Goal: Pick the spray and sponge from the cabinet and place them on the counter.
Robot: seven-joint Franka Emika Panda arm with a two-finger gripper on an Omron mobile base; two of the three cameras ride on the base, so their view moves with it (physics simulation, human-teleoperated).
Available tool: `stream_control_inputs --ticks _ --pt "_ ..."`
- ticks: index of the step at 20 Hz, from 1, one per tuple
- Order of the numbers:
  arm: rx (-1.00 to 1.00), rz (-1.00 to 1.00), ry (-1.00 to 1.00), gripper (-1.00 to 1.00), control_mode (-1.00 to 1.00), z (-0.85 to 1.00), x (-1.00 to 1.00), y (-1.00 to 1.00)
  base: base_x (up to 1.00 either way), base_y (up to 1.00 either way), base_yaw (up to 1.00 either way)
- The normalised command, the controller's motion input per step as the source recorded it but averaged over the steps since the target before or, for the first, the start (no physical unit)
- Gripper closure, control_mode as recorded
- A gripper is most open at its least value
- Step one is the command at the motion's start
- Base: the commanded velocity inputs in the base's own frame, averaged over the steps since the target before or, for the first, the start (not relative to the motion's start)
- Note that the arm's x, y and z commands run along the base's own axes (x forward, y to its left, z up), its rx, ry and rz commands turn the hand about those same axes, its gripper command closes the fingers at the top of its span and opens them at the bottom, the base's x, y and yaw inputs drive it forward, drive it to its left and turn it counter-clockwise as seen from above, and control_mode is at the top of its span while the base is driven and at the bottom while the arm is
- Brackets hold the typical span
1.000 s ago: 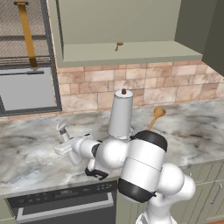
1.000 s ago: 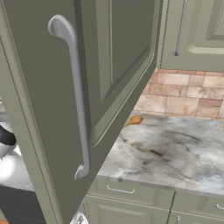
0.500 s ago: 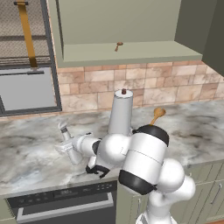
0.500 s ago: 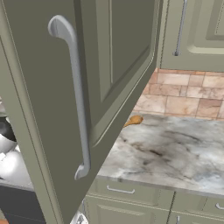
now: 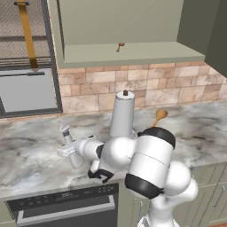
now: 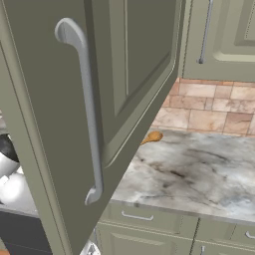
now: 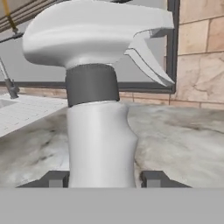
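Note:
The spray (image 5: 66,134), a slim pale bottle with a trigger head, stands upright low over the marble counter (image 5: 26,166), left of the paper-towel roll. My gripper (image 5: 73,151) reaches in from the right, its fingers flanking the bottle's lower body. In the hand view the spray (image 7: 99,131) fills the middle, trigger pointing right, and the gripper (image 7: 105,179) is shut on the bottle's body. The olive-green cabinet (image 5: 128,52) hangs open above, and its door (image 6: 64,99) swings out close to the right base camera. The sponge is out of view.
A white paper-towel roll (image 5: 122,116) stands right behind my arm, and a wooden spoon (image 5: 158,116) lies to its right. A wire-mesh unit (image 5: 26,42) with an orange strap is at the back left. A dishwasher front (image 5: 62,207) sits below the counter edge.
My arm's elbow has shifted a little to the right. The spray and the gripper have hardly moved over the counter.

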Motion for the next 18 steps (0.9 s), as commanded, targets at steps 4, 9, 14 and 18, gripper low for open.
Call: stream_control_inputs --ticks 4,9,14,18 --pt "0.03 0.00 0.00 1.00 -1.00 -0.39 -0.46 -0.27 0.00 0.00 0.00" --pt "0.02 0.00 0.00 1.00 -1.00 -0.31 -0.15 -0.28 0.00 0.00 0.00" --pt "0.01 0.00 0.00 1.00 -1.00 -0.28 0.00 -0.22 0.00 0.00 0.00" --pt "0.00 0.00 0.00 -1.00 -1.00 -0.33 0.00 -0.16 0.00 0.00 0.00"
